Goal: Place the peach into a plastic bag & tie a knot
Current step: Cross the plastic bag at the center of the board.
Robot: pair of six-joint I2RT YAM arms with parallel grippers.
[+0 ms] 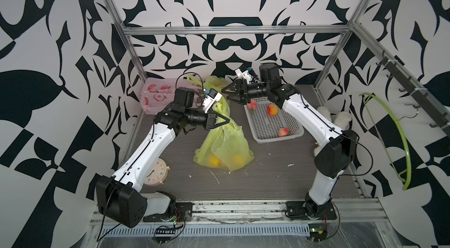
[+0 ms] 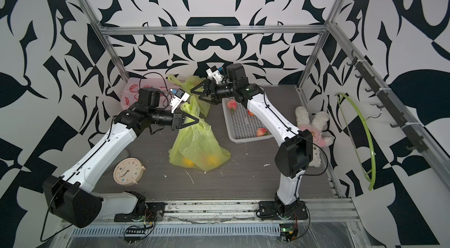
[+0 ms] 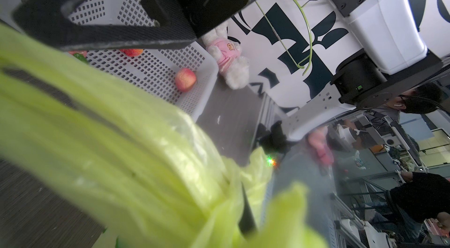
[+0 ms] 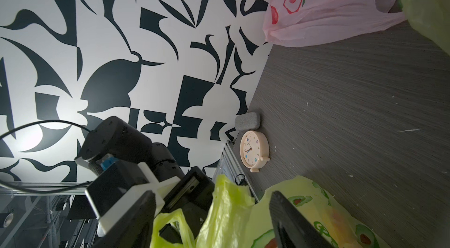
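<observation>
A yellow-green plastic bag (image 1: 224,147) (image 2: 197,147) stands mid-table, with round yellow-orange fruit showing through near its bottom. My left gripper (image 1: 225,120) (image 2: 196,120) is shut on the bag's gathered upper part, which fills the left wrist view (image 3: 121,137). My right gripper (image 1: 227,93) (image 2: 197,94) hangs open just behind and above it. In the right wrist view a loose handle strip (image 4: 226,205) rises between the spread jaws of the right gripper (image 4: 214,220). Peaches (image 1: 272,110) (image 1: 283,132) (image 3: 185,79) lie in the white basket (image 1: 272,122).
At the back left lie a pink printed bag (image 1: 158,95) and another green bag (image 1: 214,83). A cream clock (image 1: 155,171) sits by the left arm's base. A plush bunny (image 2: 314,125) lies right of the basket. A green hanger (image 1: 399,137) hangs on the right wall.
</observation>
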